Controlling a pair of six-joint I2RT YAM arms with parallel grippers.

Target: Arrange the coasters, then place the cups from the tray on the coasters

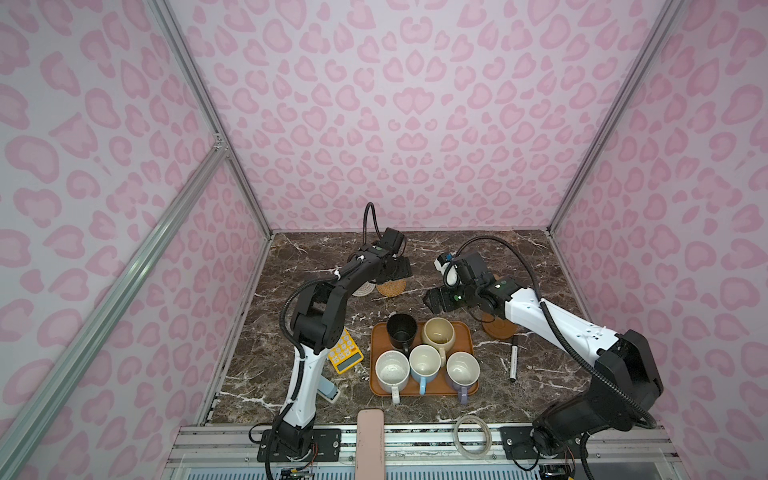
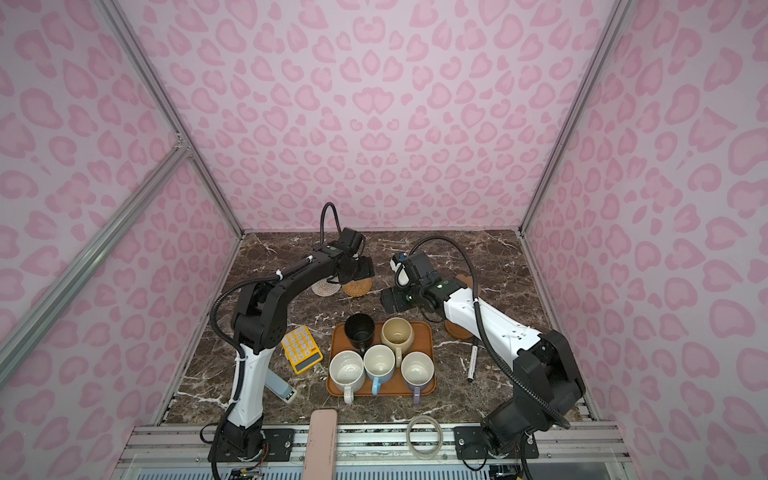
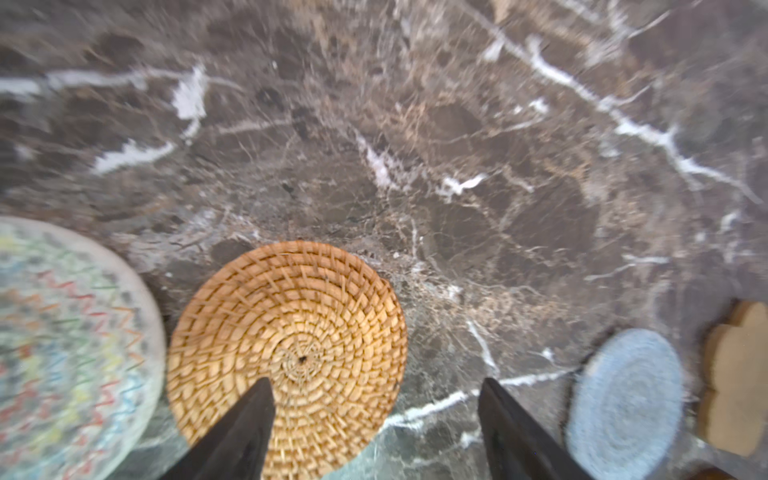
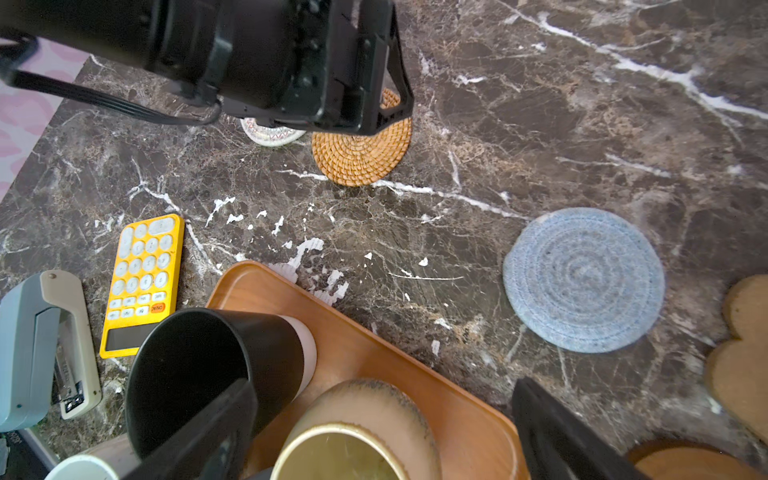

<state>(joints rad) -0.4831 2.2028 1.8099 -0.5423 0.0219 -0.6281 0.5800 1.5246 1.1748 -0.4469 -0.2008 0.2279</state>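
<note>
Stretching forward, the left gripper (image 3: 376,380) hangs wide-jawed over the tan rattan coaster (image 3: 291,324); the right gripper (image 4: 384,384), open wider still, well apart.

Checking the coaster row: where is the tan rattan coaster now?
In both top views the tan rattan coaster lies flat toward the back, left of centre, just right of the whitish woven coaster, beneath the open left gripper.

table (image 3: 457,124): glossy marble | tan coaster (image 3: 291,324): rough woven rattan | blue coaster (image 4: 582,278): probably woven cloth | tray (image 4: 374,345): smooth wood-look
</note>
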